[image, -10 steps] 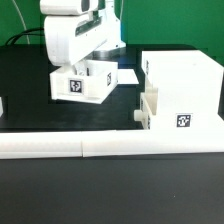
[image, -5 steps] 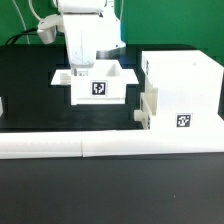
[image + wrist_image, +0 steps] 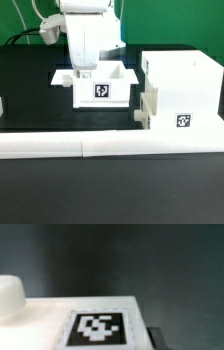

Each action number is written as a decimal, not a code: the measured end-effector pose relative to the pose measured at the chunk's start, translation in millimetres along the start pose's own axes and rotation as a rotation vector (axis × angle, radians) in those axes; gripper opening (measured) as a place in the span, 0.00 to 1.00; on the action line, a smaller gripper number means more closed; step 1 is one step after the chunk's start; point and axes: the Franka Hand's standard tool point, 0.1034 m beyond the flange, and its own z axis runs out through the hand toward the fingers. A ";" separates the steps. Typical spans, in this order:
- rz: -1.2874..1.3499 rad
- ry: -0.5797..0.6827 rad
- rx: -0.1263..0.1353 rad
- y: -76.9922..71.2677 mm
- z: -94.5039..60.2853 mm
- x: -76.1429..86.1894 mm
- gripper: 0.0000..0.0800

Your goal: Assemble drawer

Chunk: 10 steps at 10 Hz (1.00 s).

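Note:
A small white drawer tray (image 3: 112, 95) with a square tag on its near wall is held up above the black table, left of the large white housing (image 3: 185, 85). My gripper (image 3: 84, 73) reaches straight down onto the tray's left wall and is shut on it. A second tray (image 3: 149, 108) sits in the housing's left side with its knob (image 3: 136, 115) sticking out. The wrist view shows the tray's tagged white face (image 3: 97, 328), a rounded white part (image 3: 8, 294) and one dark fingertip (image 3: 155, 334) beside the face.
A long white L-shaped bar (image 3: 100, 148) runs along the table's front. A white piece (image 3: 2, 105) shows at the exterior view's left edge. The flat marker board (image 3: 128, 75) lies behind the tray. Cables hang at the back left.
The tray has turned from an angled pose to square with the view and has moved toward the exterior view's right, nearer the housing, with my gripper on it.

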 end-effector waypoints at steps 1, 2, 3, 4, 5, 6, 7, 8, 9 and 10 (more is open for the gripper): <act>0.005 0.003 0.001 5.4 0.9 1.9 0.05; 0.038 0.006 -0.001 9.3 2.3 5.6 0.05; 0.056 0.010 0.001 10.6 5.1 9.8 0.05; 0.052 0.010 0.003 9.8 5.5 8.1 0.05; 0.054 0.010 0.003 9.5 5.9 7.5 0.05; 0.054 0.010 0.004 9.3 6.2 7.6 0.05; 0.058 0.010 0.005 8.8 6.5 8.4 0.05; 0.102 0.012 0.006 8.6 6.7 15.1 0.05; 0.111 0.014 0.006 9.1 6.3 19.0 0.05; 0.119 0.015 0.006 9.3 6.2 20.9 0.05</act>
